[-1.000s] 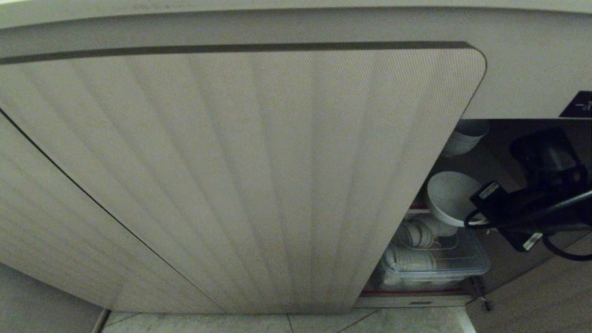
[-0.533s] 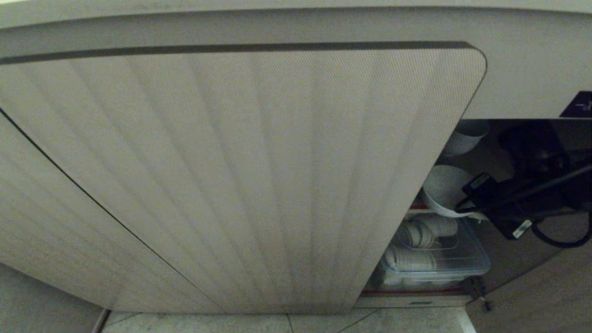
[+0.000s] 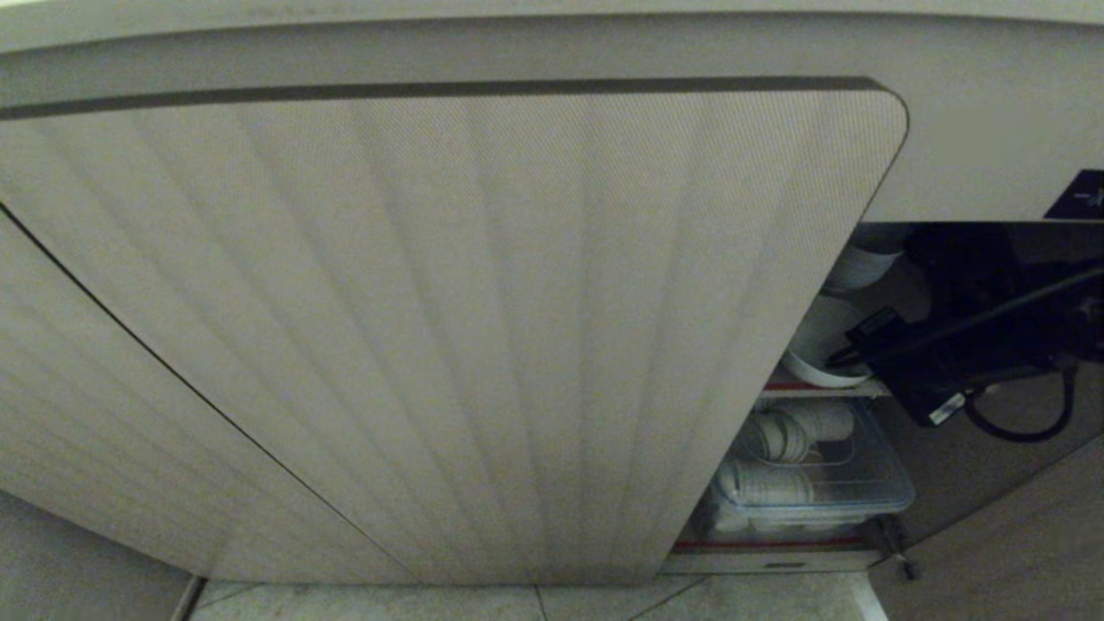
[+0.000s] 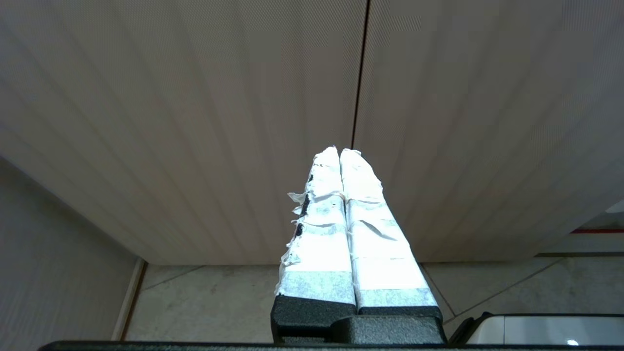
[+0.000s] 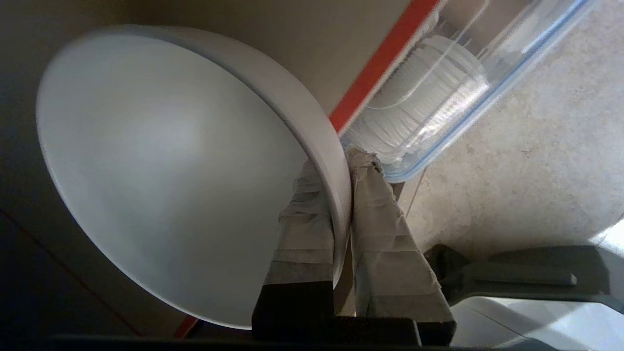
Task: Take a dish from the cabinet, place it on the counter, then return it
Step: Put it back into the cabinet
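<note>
The dish is a plain white bowl, tilted on its side. My right gripper is shut on its rim, one taped finger inside the bowl and one outside. In the head view the dish hangs inside the open cabinet, just above the red-edged shelf, with the dark right gripper beside it. My left gripper is shut on nothing and parked facing the ribbed doors. The counter's top is out of view.
The closed ribbed door stands close on the bowl's left. Another white bowl sits deeper in the cabinet. Below the shelf a clear lidded box holds stacked white dishes. A black label is above, tiled floor below.
My right arm has carried the bowl deeper into the cabinet, from in front of the shelf edge to just over it. The grip stays shut; the left arm is still.
</note>
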You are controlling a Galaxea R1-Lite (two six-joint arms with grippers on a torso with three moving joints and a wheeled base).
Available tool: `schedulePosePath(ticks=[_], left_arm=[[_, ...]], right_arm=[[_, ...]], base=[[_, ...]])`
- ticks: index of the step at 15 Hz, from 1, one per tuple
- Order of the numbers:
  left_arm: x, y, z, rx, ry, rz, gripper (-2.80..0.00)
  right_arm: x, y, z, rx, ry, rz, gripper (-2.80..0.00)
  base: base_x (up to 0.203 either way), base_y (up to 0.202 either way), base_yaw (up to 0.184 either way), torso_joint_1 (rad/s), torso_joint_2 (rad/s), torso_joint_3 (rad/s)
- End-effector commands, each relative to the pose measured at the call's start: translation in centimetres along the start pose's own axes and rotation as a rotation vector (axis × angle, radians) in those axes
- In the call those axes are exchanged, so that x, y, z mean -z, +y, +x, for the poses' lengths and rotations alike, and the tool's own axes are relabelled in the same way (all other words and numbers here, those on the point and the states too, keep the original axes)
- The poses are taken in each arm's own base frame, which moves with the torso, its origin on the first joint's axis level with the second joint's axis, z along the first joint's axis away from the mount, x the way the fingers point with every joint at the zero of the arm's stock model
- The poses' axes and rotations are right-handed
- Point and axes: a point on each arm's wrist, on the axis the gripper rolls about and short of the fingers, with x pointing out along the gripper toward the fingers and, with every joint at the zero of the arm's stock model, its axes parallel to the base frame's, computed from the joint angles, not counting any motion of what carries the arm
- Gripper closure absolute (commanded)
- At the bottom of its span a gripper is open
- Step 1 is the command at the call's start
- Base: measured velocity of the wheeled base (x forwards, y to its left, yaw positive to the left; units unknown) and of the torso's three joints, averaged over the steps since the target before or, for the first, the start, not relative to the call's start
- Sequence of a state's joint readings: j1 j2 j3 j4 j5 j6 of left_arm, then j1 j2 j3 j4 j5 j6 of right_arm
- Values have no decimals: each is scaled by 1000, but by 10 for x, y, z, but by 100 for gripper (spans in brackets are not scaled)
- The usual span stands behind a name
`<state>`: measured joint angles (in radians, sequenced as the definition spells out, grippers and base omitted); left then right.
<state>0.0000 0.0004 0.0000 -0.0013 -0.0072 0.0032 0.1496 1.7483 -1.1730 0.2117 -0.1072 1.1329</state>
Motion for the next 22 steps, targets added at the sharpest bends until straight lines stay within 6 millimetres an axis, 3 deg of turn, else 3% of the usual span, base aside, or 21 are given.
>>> schedulePosePath(ticks=[1,5,22], left_arm=[[0,0,0,0,-1,0,0],[0,0,0,0,-1,0,0],[0,0,0,0,-1,0,0]], right_arm=[[-1,3,4,-1,-2,12,0],[-4,12,9,-17,-8,33,0],[-1,15,23,5,-22,42,0]], base=[[0,0,0,0,0,0],[0,0,0,0,0,0],[0,0,0,0,0,0]])
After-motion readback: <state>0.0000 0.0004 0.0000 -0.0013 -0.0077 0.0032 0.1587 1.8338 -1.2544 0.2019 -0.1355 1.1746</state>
